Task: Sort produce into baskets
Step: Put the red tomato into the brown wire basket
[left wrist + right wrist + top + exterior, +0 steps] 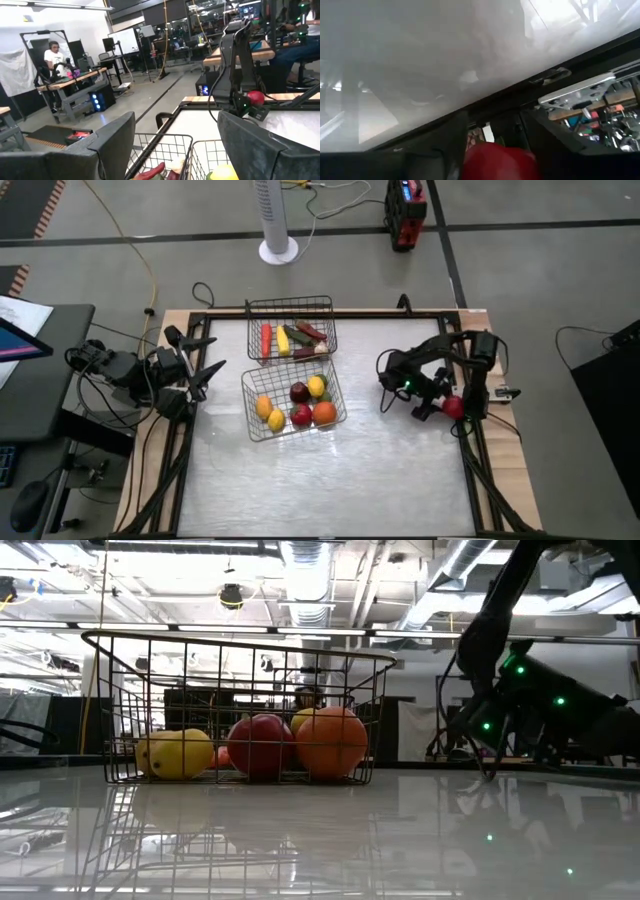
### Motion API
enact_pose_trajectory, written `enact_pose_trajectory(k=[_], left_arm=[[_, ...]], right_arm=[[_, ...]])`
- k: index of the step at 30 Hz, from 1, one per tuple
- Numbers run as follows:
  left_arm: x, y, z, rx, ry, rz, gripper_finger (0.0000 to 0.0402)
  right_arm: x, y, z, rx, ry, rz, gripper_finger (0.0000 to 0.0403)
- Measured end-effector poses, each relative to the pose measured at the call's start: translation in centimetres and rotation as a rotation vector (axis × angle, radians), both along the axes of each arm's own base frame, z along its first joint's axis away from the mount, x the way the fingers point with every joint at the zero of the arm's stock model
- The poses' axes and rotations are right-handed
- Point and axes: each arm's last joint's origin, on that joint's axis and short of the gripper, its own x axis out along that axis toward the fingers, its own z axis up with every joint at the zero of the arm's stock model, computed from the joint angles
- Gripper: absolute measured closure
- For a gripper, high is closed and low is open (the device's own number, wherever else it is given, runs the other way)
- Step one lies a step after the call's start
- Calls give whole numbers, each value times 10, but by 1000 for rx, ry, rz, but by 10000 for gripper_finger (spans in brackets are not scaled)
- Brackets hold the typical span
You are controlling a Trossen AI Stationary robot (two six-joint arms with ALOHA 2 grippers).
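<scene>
Right pincer (447,406) closing on red apple (455,407) at tabletop's (330,480) right edge; left pincer (207,367) open beside baskets (294,402).

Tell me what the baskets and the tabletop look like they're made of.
Baskets: thin grey metal wire, by the look; the open grid shows the fruit through it. Tabletop: smooth, glossy white, probably laminate or plastic; the low view shows the near basket mirrored in it.

Two dark, angular jointed arms with black looping cables, small green lights on the right arm (440,370)
</scene>
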Motion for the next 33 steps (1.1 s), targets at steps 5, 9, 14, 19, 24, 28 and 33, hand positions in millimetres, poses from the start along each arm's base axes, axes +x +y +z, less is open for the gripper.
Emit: enact_pose_trajectory(k=[5, 9, 14, 19, 24, 28, 33], left_arm=[[0, 0, 0, 0, 0, 0, 129], [0, 0, 0, 0, 0, 0, 129], [0, 0, 0, 0, 0, 1, 129], [0, 0, -1, 3, 6, 0, 129], [0, 0, -1, 6, 12, 1, 129], [0, 0, -1, 5, 12, 0, 129], [0, 0, -1, -10, 3, 0, 129]], right_arm=[[7, -3, 2, 2, 15, -3, 239], [21, -7, 11, -34, -25, -19, 287], [47, -13, 30, -81, -157, -12, 326], [75, -7, 57, -126, -289, 26, 334], [83, 19, 70, -131, -307, 99, 300], [80, 45, 71, -108, -278, 168, 241], [74, 62, 71, -133, -205, 187, 163]])
